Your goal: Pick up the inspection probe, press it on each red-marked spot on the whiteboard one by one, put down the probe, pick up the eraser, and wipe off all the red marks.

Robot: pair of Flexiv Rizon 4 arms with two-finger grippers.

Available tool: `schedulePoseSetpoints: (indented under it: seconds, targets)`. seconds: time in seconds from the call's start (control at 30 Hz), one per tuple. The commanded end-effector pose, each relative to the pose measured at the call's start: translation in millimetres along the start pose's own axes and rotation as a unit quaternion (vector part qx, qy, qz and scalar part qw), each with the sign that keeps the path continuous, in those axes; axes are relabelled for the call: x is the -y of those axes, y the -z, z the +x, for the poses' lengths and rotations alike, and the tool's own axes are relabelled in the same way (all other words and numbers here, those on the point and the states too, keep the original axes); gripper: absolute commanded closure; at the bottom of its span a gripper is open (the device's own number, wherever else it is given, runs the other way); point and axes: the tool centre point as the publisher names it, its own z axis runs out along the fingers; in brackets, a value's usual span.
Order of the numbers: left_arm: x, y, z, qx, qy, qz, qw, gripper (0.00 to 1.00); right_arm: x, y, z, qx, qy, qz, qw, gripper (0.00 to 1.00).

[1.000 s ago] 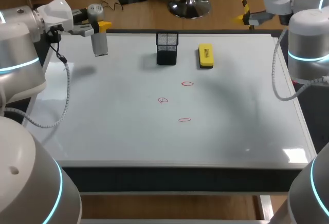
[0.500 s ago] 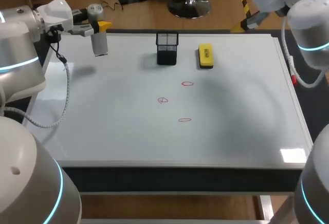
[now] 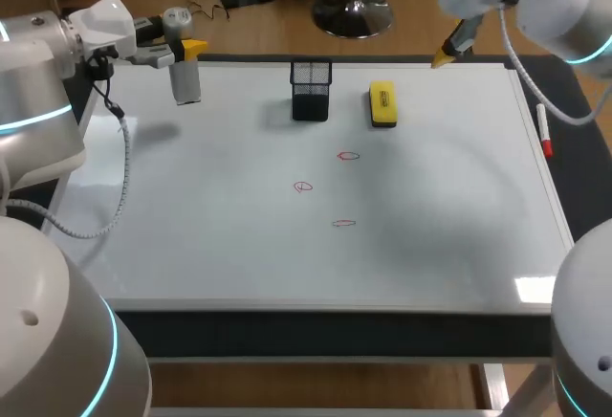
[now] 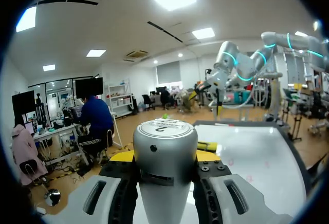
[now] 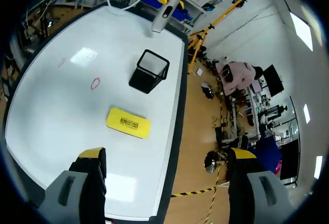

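A large whiteboard [image 3: 191,235] covers the table, with a robot arm at each far corner. The left gripper [image 3: 182,51] is clenched on the inspection probe [image 4: 164,157], a silver cylinder held roughly upright between its fingers over the board's far left corner. The right gripper [image 5: 167,154] has its fingers spread wide and nothing in them. A black mesh cup [image 5: 149,71] stands farther ahead of these fingers, and the yellow eraser [image 5: 128,123] lies flat on the board just ahead of and below them. Three small red marks [image 3: 349,157] sit mid-board, well apart from both pairs of fingers.

The probe is in hand, but it is far from the marks, so pressing looks not yet begun. All three marks are unwiped and the eraser lies untouched, so most of the task seems to remain.

Since a second ago, the right arm [image 3: 564,6] has swung from the board's right edge in over its far edge, bringing its fingers near the eraser. This has uncovered a red marker [image 3: 543,138] at that edge. The left gripper and probe have not moved.
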Motion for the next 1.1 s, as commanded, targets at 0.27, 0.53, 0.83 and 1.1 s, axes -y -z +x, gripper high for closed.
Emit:
schedulePoseSetpoints:
  seconds: [0.27,0.53,0.83,1.1]
  targets:
    - [1.0,-0.2,0.2,0.001,0.0,0.0,1.0,1.0,-3.9,-1.0,-7.2,-0.19,0.167,0.067,0.965,0.0]
    - [1.0,-0.2,0.2,0.001,0.0,0.0,1.0,1.0,-3.9,-1.0,-7.2,-0.19,0.167,0.067,0.965,0.0]
    - [1.0,-0.2,0.2,0.001,0.0,0.0,1.0,1.0,-6.3,-5.9,-5.0,-0.202,0.189,0.065,0.959,0.0]
    - [1.0,-0.2,0.2,0.001,0.0,0.0,1.0,1.0,-6.0,-30.9,24.0,-0.261,0.328,0.041,0.907,0.0]
